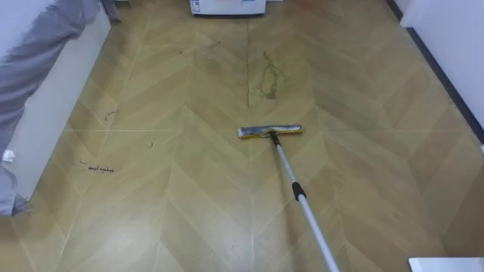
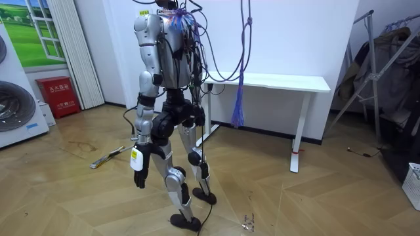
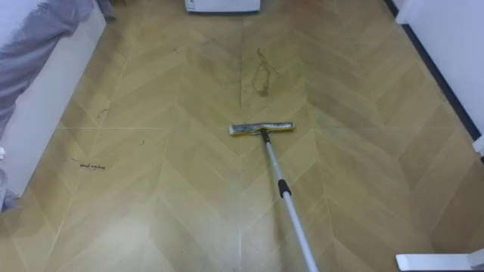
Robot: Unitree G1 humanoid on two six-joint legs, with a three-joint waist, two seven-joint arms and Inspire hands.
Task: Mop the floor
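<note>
A mop slants up from its head on the wooden floor [image 1: 189, 219] ahead of me. Its flat yellow-grey head [image 1: 270, 131] sits just short of a dark smear [image 1: 268, 75] on the boards. The silver pole [image 1: 302, 204] runs from the head down to the lower right and out of the eye views. In the room view the mop head [image 2: 100, 162] rests on the floor at the room view's left of the robot, which stands upright facing it. My left hand [image 2: 138, 176] hangs at my side with relaxed fingers, holding nothing.
A grey cover over a white bed base [image 1: 45, 83] lines the left. A white appliance [image 1: 227, 6] stands at the far end, a white wall with dark skirting [image 1: 446, 68] on the right. Small dark scraps [image 1: 98, 168] lie left. A white table [image 2: 275, 82] stands behind the robot.
</note>
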